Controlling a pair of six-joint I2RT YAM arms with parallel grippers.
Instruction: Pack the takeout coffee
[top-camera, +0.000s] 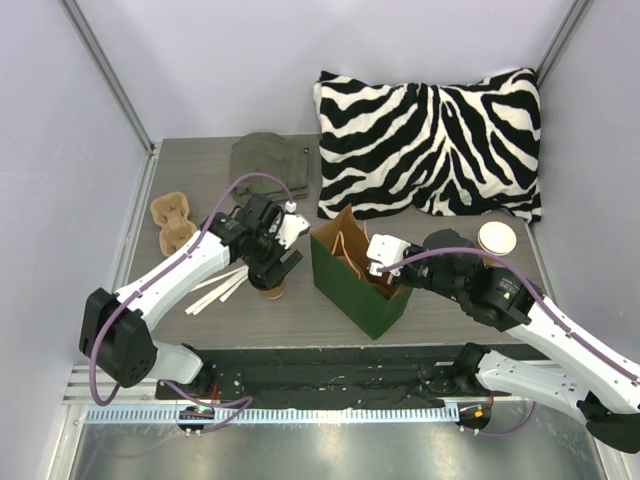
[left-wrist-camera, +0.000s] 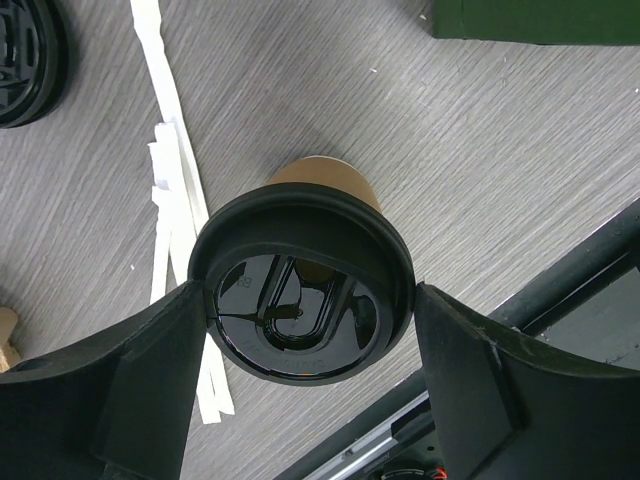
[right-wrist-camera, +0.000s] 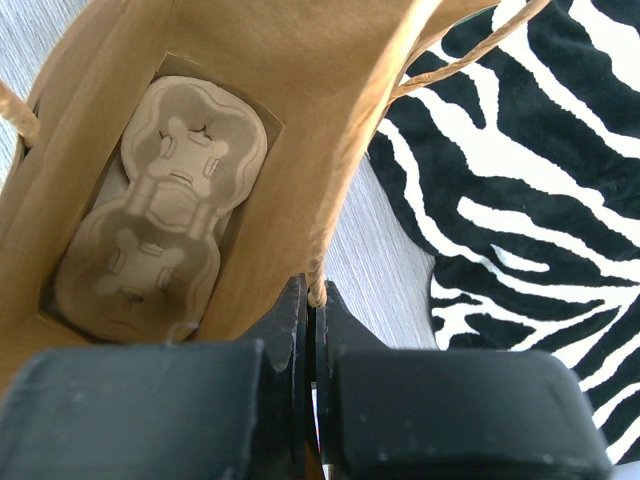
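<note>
Clasping the small tan kraft-paper cup with black lid (left-wrist-camera: 300, 262), upright on the grey table (top-camera: 185, 175) beside the green paper bag (top-camera: 345, 285).
The left gripper (left-wrist-camera: 310, 298) squeezes its lid's sides; the right gripper (right-wrist-camera: 312, 300) is pinched closed on the bag's rim.

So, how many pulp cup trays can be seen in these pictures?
2. One tray lies on the table, at the far left. The other tray lies flat on the bottom of the green bag. More could be hidden under it.
</note>
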